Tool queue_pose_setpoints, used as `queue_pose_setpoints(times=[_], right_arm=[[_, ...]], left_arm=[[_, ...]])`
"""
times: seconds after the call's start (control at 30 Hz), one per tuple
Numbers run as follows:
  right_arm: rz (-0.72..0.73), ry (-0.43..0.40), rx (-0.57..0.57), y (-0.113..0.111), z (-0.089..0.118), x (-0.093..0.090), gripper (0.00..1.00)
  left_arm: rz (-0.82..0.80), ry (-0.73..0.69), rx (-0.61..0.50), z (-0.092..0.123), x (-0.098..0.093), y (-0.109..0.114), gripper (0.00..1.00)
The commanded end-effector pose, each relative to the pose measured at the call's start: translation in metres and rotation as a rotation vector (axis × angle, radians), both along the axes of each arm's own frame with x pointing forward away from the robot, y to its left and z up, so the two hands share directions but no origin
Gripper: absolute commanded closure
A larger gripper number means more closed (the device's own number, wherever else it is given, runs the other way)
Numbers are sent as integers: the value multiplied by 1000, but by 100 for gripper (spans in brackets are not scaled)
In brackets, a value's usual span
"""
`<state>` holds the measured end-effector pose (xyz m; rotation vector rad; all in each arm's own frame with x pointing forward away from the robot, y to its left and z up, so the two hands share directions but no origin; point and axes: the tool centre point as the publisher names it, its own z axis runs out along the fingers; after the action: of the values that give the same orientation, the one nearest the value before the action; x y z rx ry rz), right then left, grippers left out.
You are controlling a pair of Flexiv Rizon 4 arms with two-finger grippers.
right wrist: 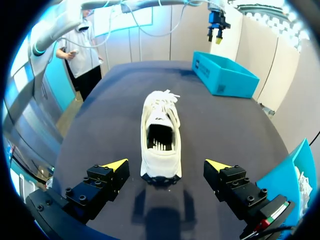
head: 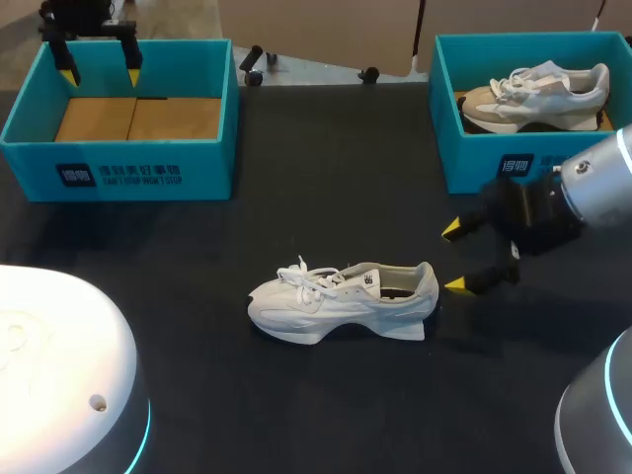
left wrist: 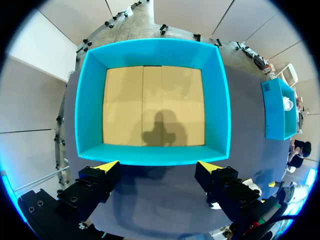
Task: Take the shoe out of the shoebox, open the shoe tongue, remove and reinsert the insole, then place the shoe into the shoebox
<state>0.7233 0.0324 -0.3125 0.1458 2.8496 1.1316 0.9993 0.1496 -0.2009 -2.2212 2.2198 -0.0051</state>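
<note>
A white sneaker (head: 341, 300) lies on its sole in the middle of the black table, toe to the left, heel to the right. My right gripper (head: 453, 257) stands open just behind the heel, touching nothing. Seen from the right wrist, the sneaker (right wrist: 160, 137) lies straight ahead of that gripper (right wrist: 167, 164), heel nearest, with the shoe opening showing. My left gripper (head: 99, 75) hangs open over the rear edge of the empty teal shoebox (head: 123, 168) at the back left. From the left wrist the shoebox (left wrist: 152, 150) shows a bare cardboard floor ahead of the open gripper (left wrist: 158, 164).
A second teal box (head: 474, 148) at the back right holds a beige and white sneaker (head: 533, 96). The white bases of the arms fill the table's near corners, the left base (head: 59, 375) and the right base (head: 597, 415).
</note>
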Motion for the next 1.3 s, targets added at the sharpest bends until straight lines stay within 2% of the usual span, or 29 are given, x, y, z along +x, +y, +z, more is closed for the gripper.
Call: queue_pose_setpoints(times=[0.03, 0.33, 0.4, 0.63, 0.97, 1.3], right_arm=[[-1, -12, 50, -2, -2, -3, 0], [-1, -12, 50, -2, -2, -3, 0], [14, -58, -15, -10, -12, -5, 0], [22, -146, 2, -26, -33, -9, 0], [29, -116, 36, -33, -68, -9, 0], [-34, -103, 48, -44, -87, -7, 0]], left_arm=[[0, 1, 1, 1, 0, 0, 0], [0, 1, 1, 1, 0, 0, 0], [0, 1, 1, 1, 0, 0, 0], [0, 1, 1, 1, 0, 0, 0], [0, 1, 1, 1, 0, 0, 0], [0, 1, 1, 1, 0, 0, 0]])
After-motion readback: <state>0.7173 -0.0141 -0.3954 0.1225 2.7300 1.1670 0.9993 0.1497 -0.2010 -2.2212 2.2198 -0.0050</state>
